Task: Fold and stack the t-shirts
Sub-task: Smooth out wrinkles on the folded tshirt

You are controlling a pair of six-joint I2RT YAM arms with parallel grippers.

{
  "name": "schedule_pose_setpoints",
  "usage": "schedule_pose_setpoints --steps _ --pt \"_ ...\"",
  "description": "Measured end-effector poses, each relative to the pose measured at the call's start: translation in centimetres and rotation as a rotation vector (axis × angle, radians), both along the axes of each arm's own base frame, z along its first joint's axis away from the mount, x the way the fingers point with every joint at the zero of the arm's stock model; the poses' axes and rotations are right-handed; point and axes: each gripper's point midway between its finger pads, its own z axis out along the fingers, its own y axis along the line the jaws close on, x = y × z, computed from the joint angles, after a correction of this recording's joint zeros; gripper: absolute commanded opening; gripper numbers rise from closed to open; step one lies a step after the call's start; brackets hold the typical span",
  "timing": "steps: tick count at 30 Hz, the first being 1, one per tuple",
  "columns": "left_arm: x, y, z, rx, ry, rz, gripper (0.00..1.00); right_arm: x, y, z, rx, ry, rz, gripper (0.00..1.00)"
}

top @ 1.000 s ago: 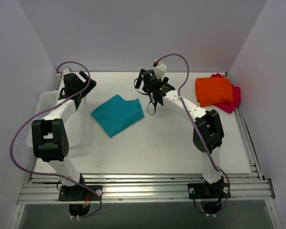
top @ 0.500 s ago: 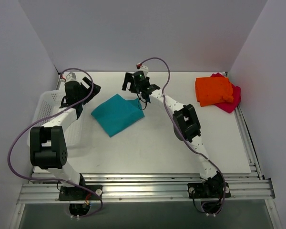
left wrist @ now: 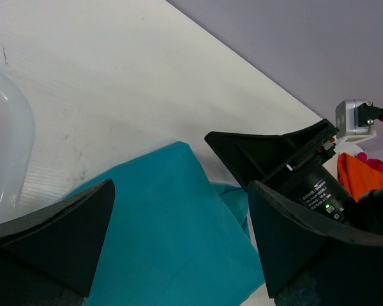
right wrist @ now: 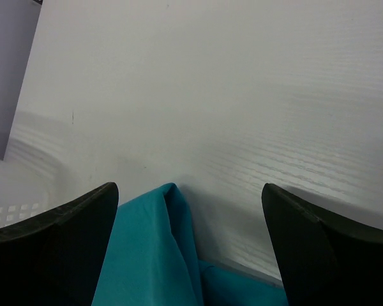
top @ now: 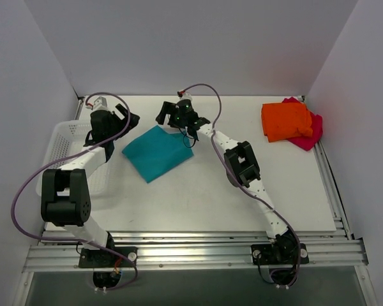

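The orange shirt [top: 284, 121] sits folded on the pink shirt [top: 311, 135] in the upper right of the overhead view. By that, the step in hand is the teal shirt [top: 156, 153], which lies left of centre on the counter [top: 204, 191] as a rough folded slab, with a loose raised flap at its upper right corner. It looks only part folded and is well apart from the other two.

Both arms reach to the shirt's upper edge. The next move probably calls for each tool to come down on a corner of that edge, pinch the cloth, and carry it toward the bottom of the frame in one even fold. After that, the bundle goes to the upper right pile. The flap may need smoothing first, or the fold will come out lumpy.

The left tool [left wrist: 179, 188] is spread wide and holds nothing, and teal cloth shows between its fingers. The right tool [right wrist: 190, 188] is likewise spread wide and empty, with the shirt's raised corner just below the gap. Whether either tool touches the cloth, I cannot tell. The white basket [top: 59, 137] stands at the left edge.
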Motion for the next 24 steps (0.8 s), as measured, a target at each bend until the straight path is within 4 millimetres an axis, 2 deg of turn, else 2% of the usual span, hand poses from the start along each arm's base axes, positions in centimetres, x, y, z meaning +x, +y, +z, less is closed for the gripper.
schedule_pose_setpoints --steps 5,8,12,20,23,24 --pt "0.4 -0.2 0.1 -0.004 -0.019 -0.01 0.94 -0.1 0.8 0.1 0.043 0.001 0.028 0.89" --pt "0.5 -0.3 -1.0 -0.005 0.004 -0.013 0.94 -0.4 1.2 -0.5 0.061 0.018 0.045 0.89" --pt "0.6 -0.3 -1.9 -0.005 0.022 -0.015 0.94 -0.8 1.6 -1.0 0.083 0.033 0.064 0.82" --pt "1.0 -0.4 -1.9 -0.009 0.003 -0.02 0.94 -1.8 2.5 -1.7 0.105 0.054 0.098 0.57" --pt "1.1 -0.5 -2.4 -0.01 0.011 -0.023 0.94 -2.3 2.8 -2.0 0.103 0.058 0.11 0.39" --pt "1.1 -0.5 -2.5 -0.01 0.012 -0.023 0.94 -2.4 2.8 -2.3 0.1 0.062 0.113 0.21"
